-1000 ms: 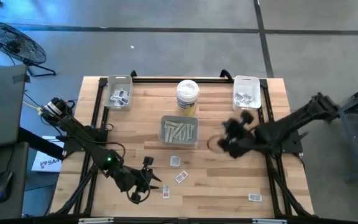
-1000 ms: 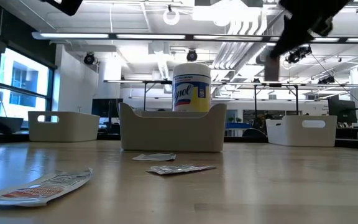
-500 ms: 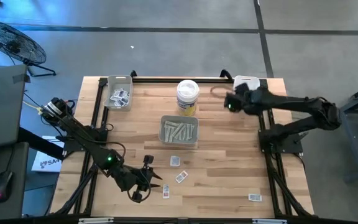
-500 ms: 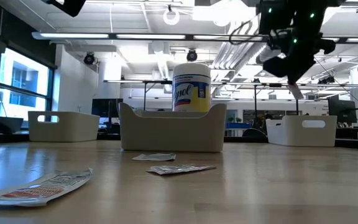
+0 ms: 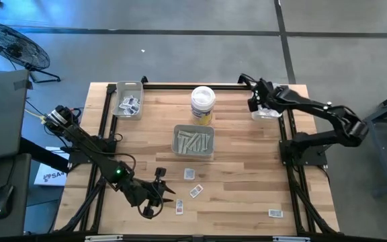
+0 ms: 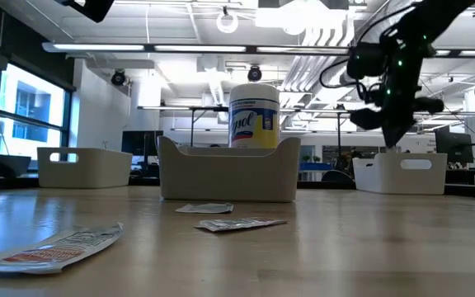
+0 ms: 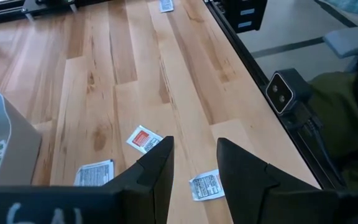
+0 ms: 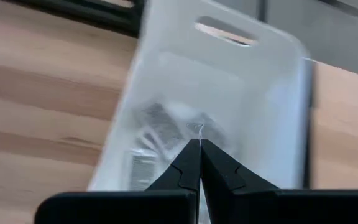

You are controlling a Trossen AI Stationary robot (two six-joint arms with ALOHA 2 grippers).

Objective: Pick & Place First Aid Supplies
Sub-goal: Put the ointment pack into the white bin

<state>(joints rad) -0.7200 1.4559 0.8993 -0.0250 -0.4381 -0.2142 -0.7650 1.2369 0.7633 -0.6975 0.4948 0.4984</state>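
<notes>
Small white packets lie flat on the table near its near edge (image 5: 189, 174) (image 5: 195, 191) (image 5: 179, 207), and one lies off to the right (image 5: 275, 213). My left gripper (image 5: 161, 195) (image 7: 194, 163) hovers open above them; a packet with orange print (image 7: 145, 139) and a white one (image 7: 207, 185) show past its fingers. My right gripper (image 5: 255, 102) (image 8: 199, 144) is shut over the far right white tray (image 5: 269, 101) (image 8: 229, 99), which holds more packets (image 8: 160, 124). A thin pale edge of a packet (image 8: 199, 129) sticks out beyond its tips. My right gripper pinches a packet between its two fingers; only a thin pale edge (image 8: 199, 129) shows past the tips, so which part it has cannot be told. The fingers point down from above, and the packet is lifted clear over the tray's inside.
A grey tray of pale strips (image 5: 193, 142) stands mid-table, with the tall white tub with a yellow label (image 5: 203, 105) (image 6: 254, 115) behind it. Another tray with packets (image 5: 127, 101) sits at the far left corner. A black frame runs along the table's edges.
My right gripper has swung from the table's middle, right of the grey tray, toward the far right corner. It now stands over the white tray, pointing down.
</notes>
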